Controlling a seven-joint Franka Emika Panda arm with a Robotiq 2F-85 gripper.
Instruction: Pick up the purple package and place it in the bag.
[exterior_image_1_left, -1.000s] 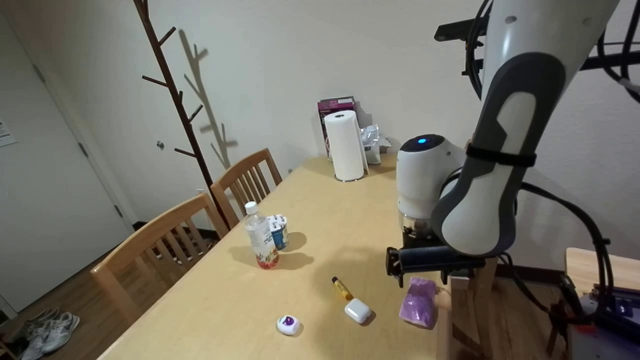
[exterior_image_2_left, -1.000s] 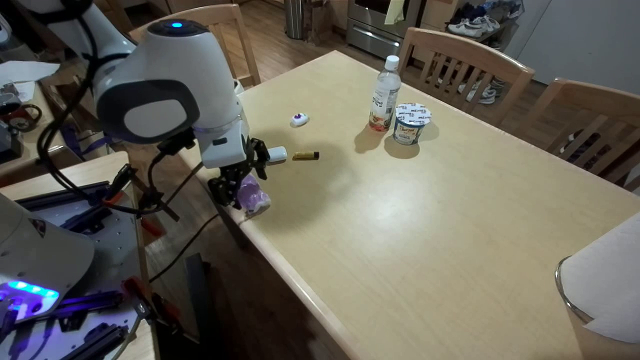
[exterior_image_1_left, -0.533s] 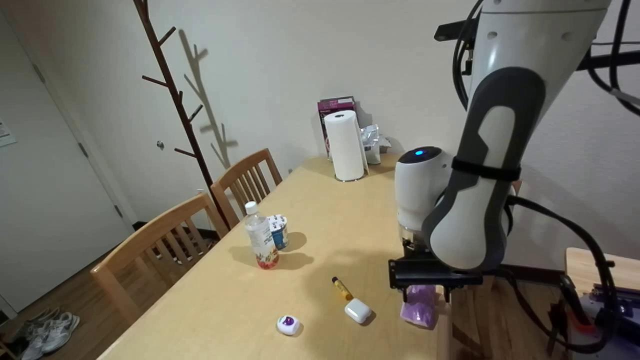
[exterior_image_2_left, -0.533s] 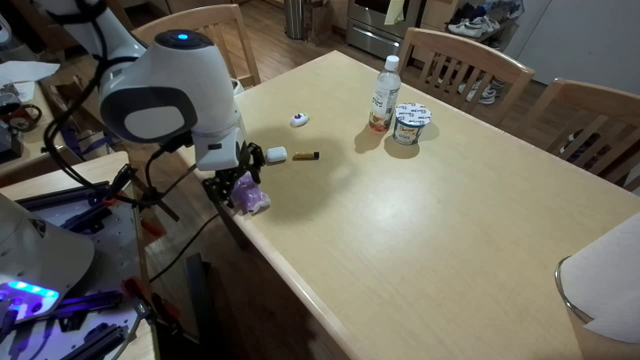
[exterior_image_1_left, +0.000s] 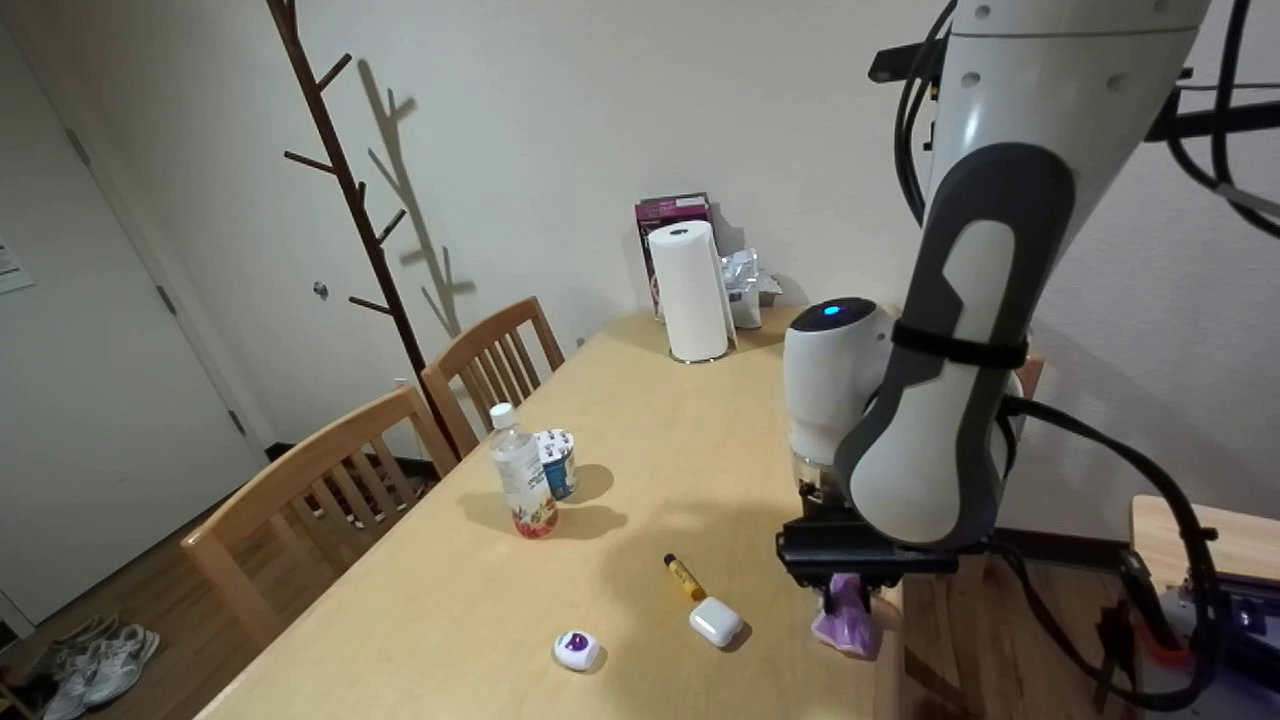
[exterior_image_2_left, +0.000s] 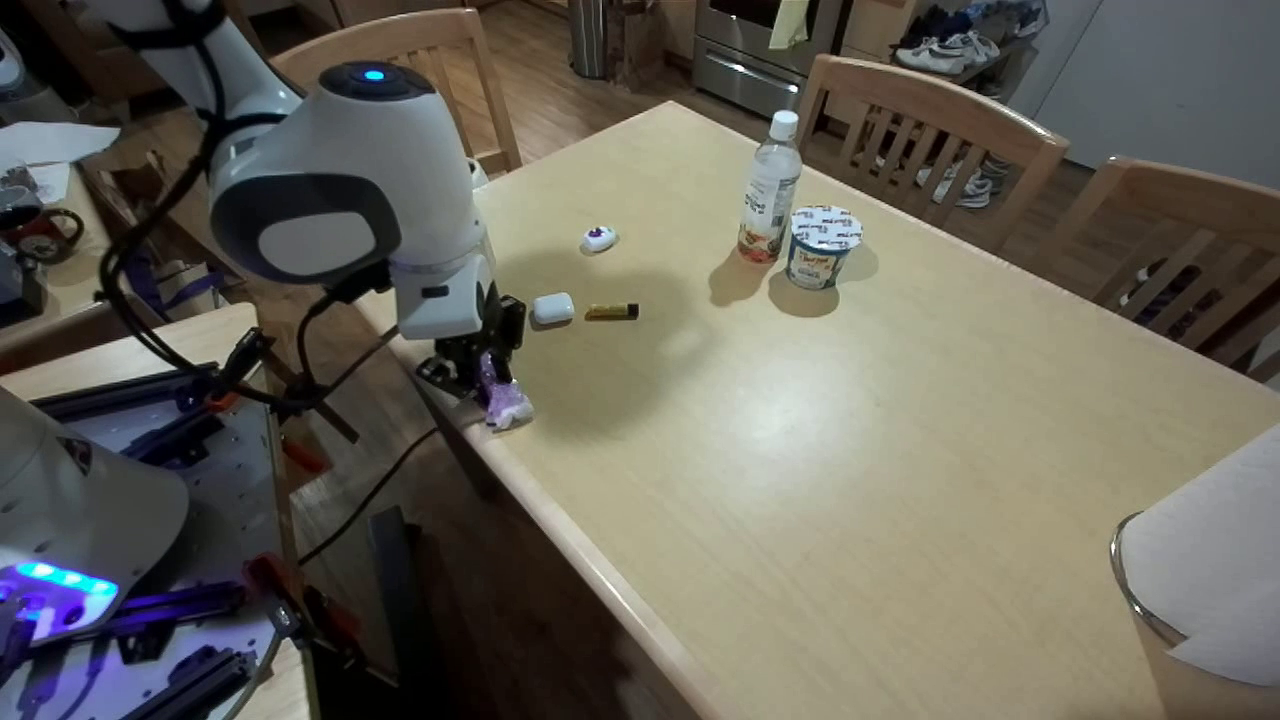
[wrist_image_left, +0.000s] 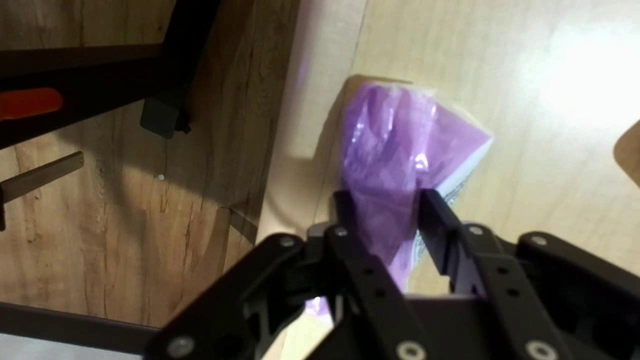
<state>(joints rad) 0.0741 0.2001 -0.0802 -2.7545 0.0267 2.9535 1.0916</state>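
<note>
Hand (wrist_image_left: 387, 200) pinching purple packet (wrist_image_left: 387, 140), packet by bench (exterior_image_2_left: 800, 450) edge, white case (exterior_image_1_left: 716, 622) near packet, yellow tube (exterior_image_1_left: 685, 579) farther off, bottle (exterior_image_2_left: 769, 195) well apart

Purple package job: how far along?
Done: jaws closed on the purple package, bunching it in the wrist view. In hand: the pickup; the package appears to touch the table near the edge. Left: lifting clear and bagging; I can't identify the target bag.

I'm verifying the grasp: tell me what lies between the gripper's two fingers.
The purple package; the wrist view shows both fingers against it.
</note>
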